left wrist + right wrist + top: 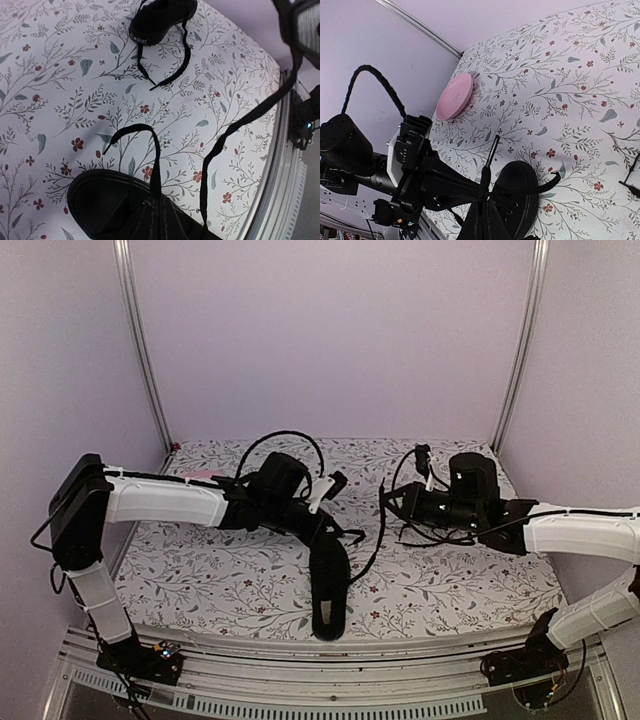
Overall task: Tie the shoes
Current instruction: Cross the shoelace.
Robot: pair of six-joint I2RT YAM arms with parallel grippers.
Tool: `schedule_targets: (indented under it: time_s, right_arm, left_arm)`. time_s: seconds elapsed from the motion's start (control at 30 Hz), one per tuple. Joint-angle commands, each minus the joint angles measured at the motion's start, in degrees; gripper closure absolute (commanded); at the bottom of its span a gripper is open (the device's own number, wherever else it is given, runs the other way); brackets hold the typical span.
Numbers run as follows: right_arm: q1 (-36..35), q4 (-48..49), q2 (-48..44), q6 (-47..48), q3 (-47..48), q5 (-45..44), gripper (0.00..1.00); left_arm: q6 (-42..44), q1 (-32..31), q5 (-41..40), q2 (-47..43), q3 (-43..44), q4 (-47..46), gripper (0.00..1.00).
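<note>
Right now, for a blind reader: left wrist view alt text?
A black shoe sits at the bottom on floral cloth, its laces one looped, one curving toward the top right. A second shoe lies at the top.

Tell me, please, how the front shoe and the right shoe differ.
The front shoe lies by the near edge; the right shoe lies farther back. One lace of the front shoe is raised off the cloth; the right shoe's laces lie slack on it. Both are black, neither tied.
</note>
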State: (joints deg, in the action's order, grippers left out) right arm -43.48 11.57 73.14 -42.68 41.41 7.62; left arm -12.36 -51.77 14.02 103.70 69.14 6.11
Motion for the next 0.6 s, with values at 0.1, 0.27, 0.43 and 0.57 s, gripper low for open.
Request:
schedule_targets:
  time_s: [0.1, 0.27, 0.43, 0.57]
  right_arm:
    - [0.0, 0.9, 8.5, 3.3, 13.5, 1.6, 0.98]
    - [0.0, 0.6, 14.3, 4.9, 20.5, 2.9, 0.98]
    - [0.0, 0.5, 17.9, 5.4, 24.0, 3.7, 0.98]
    - [-0.1, 0.6, 18.8, 5.3, 24.2, 3.2, 0.98]
  left_arm:
    - [-8.5, 3.4, 15.6, -2.3, -7.8, -9.9, 1.00]
    - [-11.3, 3.8, 18.6, -2.1, -10.4, -14.8, 1.00]
    - [-14.1, 4.2, 20.0, -1.8, -11.9, -18.7, 1.00]
    - [-15.5, 4.4, 20.5, -1.7, -12.7, -20.0, 1.00]
